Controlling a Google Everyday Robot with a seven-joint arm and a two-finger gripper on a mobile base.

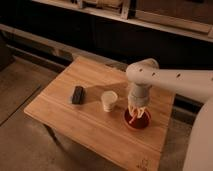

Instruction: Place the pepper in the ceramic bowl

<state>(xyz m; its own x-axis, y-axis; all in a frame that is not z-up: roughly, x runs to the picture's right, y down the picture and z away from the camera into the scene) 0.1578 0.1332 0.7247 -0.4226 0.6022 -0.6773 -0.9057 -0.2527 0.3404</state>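
Camera view, from above and to one side. Wooden table (90, 125) set at an angle, near corner cut off at the bottom edge. Ceramic bowl (137, 120) close to the table's right edge, little bare wood between the two. More open wood toward the near-left part of the top and along the far edge. White paper cup (109, 101) upright just left of the bowl, apart from it. Black block (78, 94) lying flat further left, well apart from the cup.

Gripper (134, 113) pointing down over the bowl, fingers drawn together on the pepper (132, 118), a slim orange-red strip hanging between the fingertips and the bowl's inside. Cannot tell whether the pepper's tip touches the bowl. Part of the bowl's far rim hidden behind the gripper. White arm (175, 80) entering from the right, cut off by the frame edge, a broad pale part of the robot filling the lower right corner.

Dim room, grey floor (20, 90) left of the table, dark shelving (150, 20) behind it, contents hard to make out.
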